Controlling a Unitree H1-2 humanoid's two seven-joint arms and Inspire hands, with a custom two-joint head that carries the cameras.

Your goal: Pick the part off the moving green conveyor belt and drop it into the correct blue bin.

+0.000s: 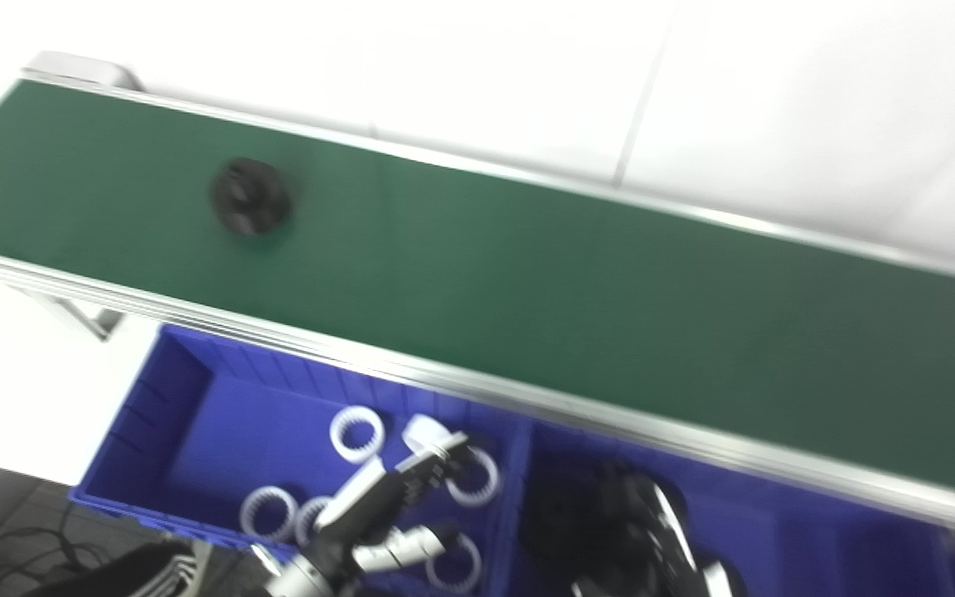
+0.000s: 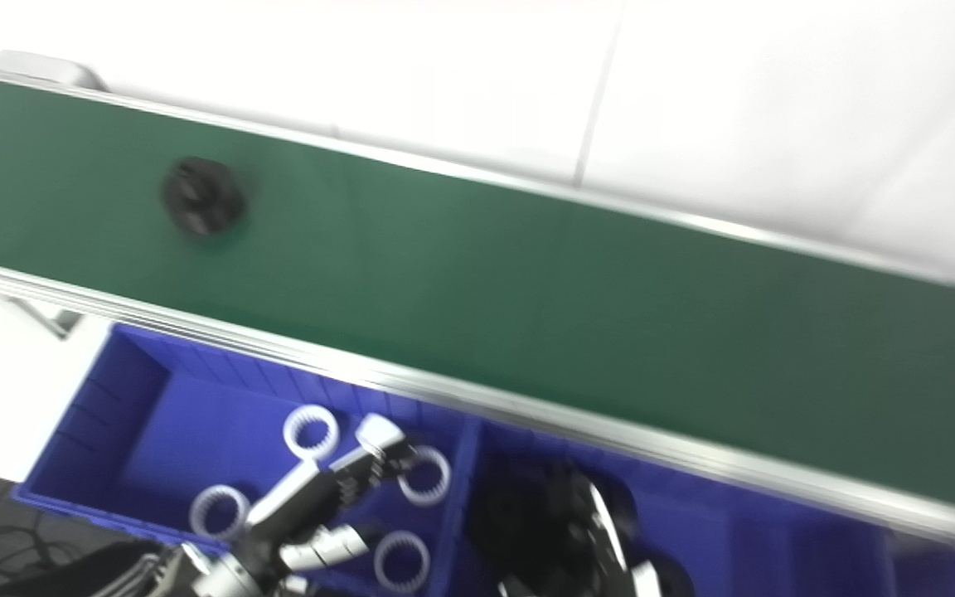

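On the belt (image 1: 527, 274) a black part (image 1: 250, 196) rides; left hand (image 1: 395, 506), open over the bin (image 1: 146, 414), may reach late; right hand (image 1: 660, 531) unclear

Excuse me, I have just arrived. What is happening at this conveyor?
A black part lies on the green belt, not yet picked. The left hand hangs open over the left blue bin, which holds white rings. The right hand is blurred over the next bin, among black parts; its state is unclear.
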